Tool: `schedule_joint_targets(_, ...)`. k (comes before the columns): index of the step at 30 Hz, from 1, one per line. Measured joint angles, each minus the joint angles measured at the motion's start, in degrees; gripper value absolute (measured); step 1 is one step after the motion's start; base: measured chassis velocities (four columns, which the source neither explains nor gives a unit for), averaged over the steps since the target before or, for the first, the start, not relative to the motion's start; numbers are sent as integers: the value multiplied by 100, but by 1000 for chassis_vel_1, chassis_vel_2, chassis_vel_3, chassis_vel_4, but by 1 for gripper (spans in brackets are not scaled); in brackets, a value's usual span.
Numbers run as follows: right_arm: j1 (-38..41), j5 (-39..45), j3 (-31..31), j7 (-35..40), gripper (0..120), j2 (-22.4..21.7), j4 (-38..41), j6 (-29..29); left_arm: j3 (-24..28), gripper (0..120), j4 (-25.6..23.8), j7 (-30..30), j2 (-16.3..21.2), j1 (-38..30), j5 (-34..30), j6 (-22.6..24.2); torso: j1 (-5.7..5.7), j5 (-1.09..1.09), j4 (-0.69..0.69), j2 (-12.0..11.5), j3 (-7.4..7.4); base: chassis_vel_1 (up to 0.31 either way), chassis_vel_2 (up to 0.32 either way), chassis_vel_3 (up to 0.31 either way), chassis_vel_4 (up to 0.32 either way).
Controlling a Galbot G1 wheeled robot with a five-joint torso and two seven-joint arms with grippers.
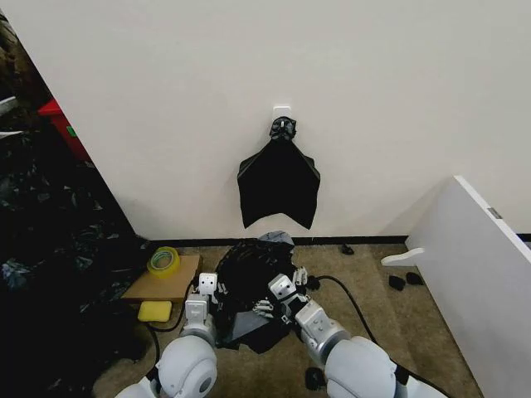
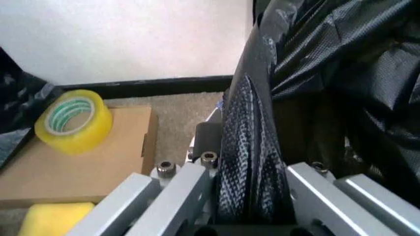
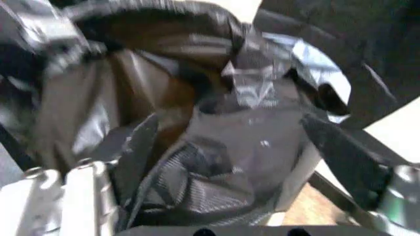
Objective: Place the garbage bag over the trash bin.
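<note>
The garbage bag (image 1: 249,278) is a crinkled black mound on the carpet by the wall, draped over the trash bin, which is hidden beneath it. My left gripper (image 1: 205,288) is at the bag's left side and my right gripper (image 1: 288,284) at its right side. In the left wrist view a fold of the garbage bag (image 2: 253,147) runs between the fingers of the left gripper (image 2: 259,164), which is shut on it. In the right wrist view the right gripper (image 3: 217,169) is open around bunched plastic of the garbage bag (image 3: 249,142) at its open mouth.
A cardboard box (image 1: 158,286) with a yellow tape roll (image 1: 163,261) and a yellow sponge (image 1: 154,311) lie left of the bag. A black bundle (image 1: 279,178) hangs on a wall hook. Black sheeting (image 1: 50,249) heaps at the left, a white panel (image 1: 481,265) stands at the right, and a cable (image 1: 344,294) crosses the floor.
</note>
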Motion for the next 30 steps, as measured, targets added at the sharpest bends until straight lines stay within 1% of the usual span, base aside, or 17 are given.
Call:
schedule_joint_targets(2,-5,-172,-30,40,72,9,-30,-113,-1,1,-17,16,4,0,0,-30,0,0,0,0,0,0,0,0,0)
schedule_joint_targets(3,-5,-172,-30,40,72,9,-30,-113,-1,1,-17,16,4,0,0,-30,0,0,0,0,0,0,0,0,0)
schedule_joint_targets(5,-33,-252,-38,73,60,-20,-11,-215,-14,1,-33,25,28,2,0,-49,0,0,0,0,0,0,0,0,0)
schedule_joint_targets(7,-41,-278,-38,76,57,-33,-3,-225,-19,1,-34,25,31,3,0,-54,0,0,0,0,0,0,0,0,0)
schedule_joint_targets(9,-72,-325,-29,86,46,-67,8,-235,-41,1,-42,29,31,11,0,-70,0,0,0,0,0,0,0,0,0)
schedule_joint_targets(10,-85,-326,-21,92,43,-82,16,-236,-52,1,-43,29,29,16,1,-75,0,0,0,0,0,0,0,0,0)
schedule_joint_targets(11,-85,-326,-21,92,43,-82,16,-236,-52,1,-43,29,29,16,1,-75,0,0,0,0,0,0,0,0,0)
schedule_joint_targets(14,-114,-300,18,92,26,-172,25,-238,-68,1,-43,38,24,18,1,-102,0,0,0,0,0,0,0,0,0)
schedule_joint_targets(15,-114,-300,18,92,26,-172,25,-238,-68,1,-43,38,24,18,1,-102,0,0,0,0,0,0,0,0,0)
schedule_joint_targets(17,-119,-273,66,87,16,-196,-15,-238,-69,1,-43,50,21,16,2,-113,0,0,0,0,0,0,0,0,0)
schedule_joint_targets(18,-123,-248,90,88,14,-204,-38,-238,-73,1,-47,54,23,16,1,-118,0,0,0,0,0,0,0,0,0)
schedule_joint_targets(19,-123,-248,90,88,14,-204,-38,-238,-73,1,-47,54,23,16,1,-118,0,0,0,0,0,0,0,0,0)
schedule_joint_targets(20,-126,-191,115,97,7,-223,-59,-238,-92,1,-65,67,32,20,2,-132,0,0,0,0,0,0,0,0,0)
schedule_joint_targets(22,-137,-109,160,120,0,-238,-68,-238,-142,1,-86,90,54,37,1,-169,0,1,0,0,0,0,0,0,0)
schedule_joint_targets(24,-144,-72,185,131,0,-238,-61,-237,-166,1,-89,101,64,47,1,-179,0,1,0,0,0,0,0,0,0)
schedule_joint_targets(26,-188,153,282,176,0,-223,113,-234,-241,1,-90,115,77,71,-1,-200,0,0,0,0,0,0,0,0,0)
schedule_joint_targets(30,-272,291,426,227,0,-283,336,-230,-305,1,-90,117,80,93,-2,-225,0,0,1,0,0,0,0,0,0)
